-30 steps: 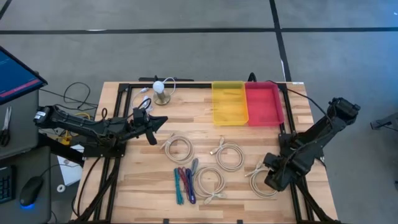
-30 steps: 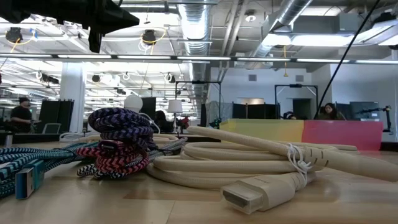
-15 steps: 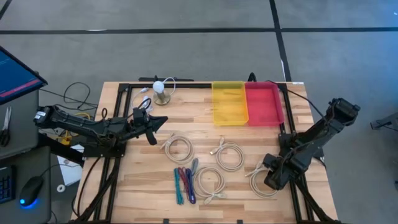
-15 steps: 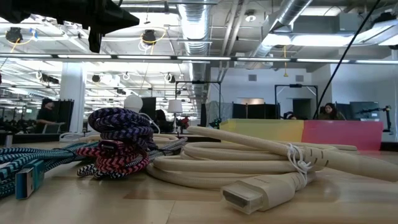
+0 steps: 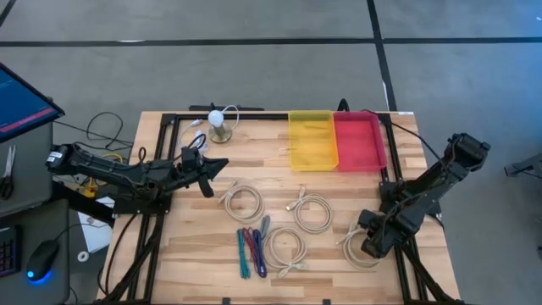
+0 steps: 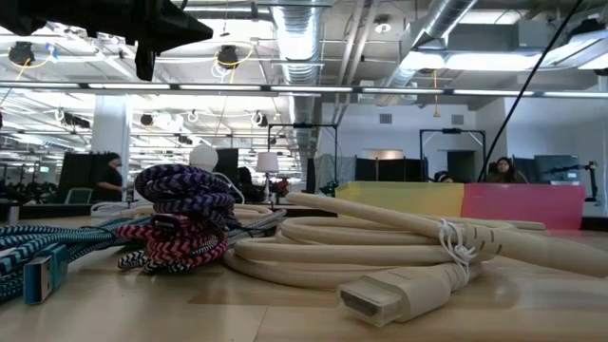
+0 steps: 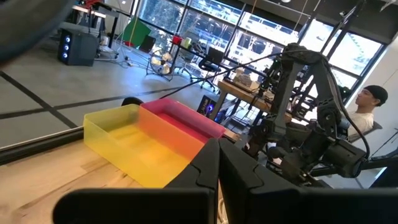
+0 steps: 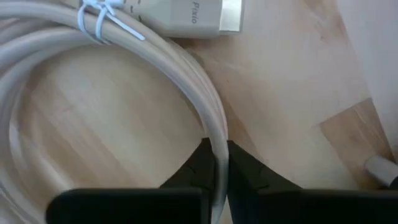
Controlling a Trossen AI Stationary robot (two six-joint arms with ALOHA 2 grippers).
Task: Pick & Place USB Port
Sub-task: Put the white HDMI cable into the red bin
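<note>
1. Right tool point(image 5: 370, 246) – low over the near right part of the surface point(image 5: 195, 254), fingers point(image 8: 239, 171) clenched on a loop of the cream coiled cable point(image 8: 124, 68).
2. Cable plug point(image 8: 186, 17) – moulded lettering, reads roughly "Pixio"; metal tip exposed.
3. Left tool point(image 5: 222, 166) – raised over the left side of the surface, fingers pressed together, holding nothing.
4. Yellow bin point(image 5: 312, 140) and red bin point(image 5: 361, 140) – side by side, touching, at the far edge.

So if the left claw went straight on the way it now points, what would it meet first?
Probably nothing lying on the table: the closed left claw points level, high enough to pass over the yellow plastic bin, with the red bin beside it. Depth is unclear.
</note>
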